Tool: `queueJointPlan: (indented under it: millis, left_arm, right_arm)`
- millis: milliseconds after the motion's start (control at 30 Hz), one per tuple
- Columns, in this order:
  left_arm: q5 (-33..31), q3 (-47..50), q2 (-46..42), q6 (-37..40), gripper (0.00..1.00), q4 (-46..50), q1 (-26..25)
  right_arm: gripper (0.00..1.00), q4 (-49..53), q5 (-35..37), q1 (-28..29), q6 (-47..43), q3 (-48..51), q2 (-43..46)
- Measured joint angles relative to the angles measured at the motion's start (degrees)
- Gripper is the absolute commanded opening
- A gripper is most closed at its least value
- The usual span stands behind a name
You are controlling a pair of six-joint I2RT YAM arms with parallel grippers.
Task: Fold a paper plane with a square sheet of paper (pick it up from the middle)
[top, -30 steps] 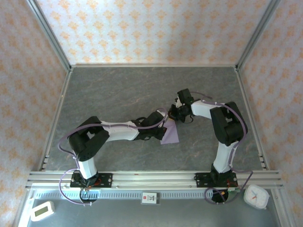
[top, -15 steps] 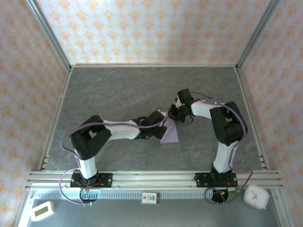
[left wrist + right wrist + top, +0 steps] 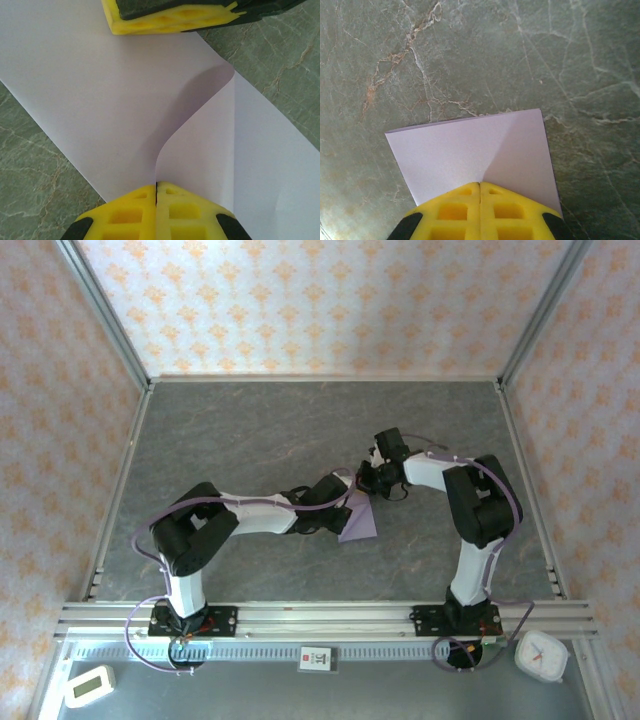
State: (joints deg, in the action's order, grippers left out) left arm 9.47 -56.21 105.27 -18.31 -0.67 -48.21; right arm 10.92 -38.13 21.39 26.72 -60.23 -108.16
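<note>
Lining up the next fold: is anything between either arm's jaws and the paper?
Nothing visible does. The left jaws and the right jaws are each shut directly on the lavender sheet.

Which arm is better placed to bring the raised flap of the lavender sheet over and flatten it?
Probably left. The left gripper is shut on the sheet exactly where it curls up; the right gripper is shut at the far edge, better suited to anchoring.
</note>
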Motion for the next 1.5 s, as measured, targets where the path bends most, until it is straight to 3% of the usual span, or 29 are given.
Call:
queueJointPlan:
  millis: [1500]
  left_arm:
    - [-0.5, 0.7, 0.6, 0.0, 0.00, -1.3, 0.0]
  right_arm:
    - [0.00, 1.2, -0.7, 0.0, 0.0, -1.8, -0.9]
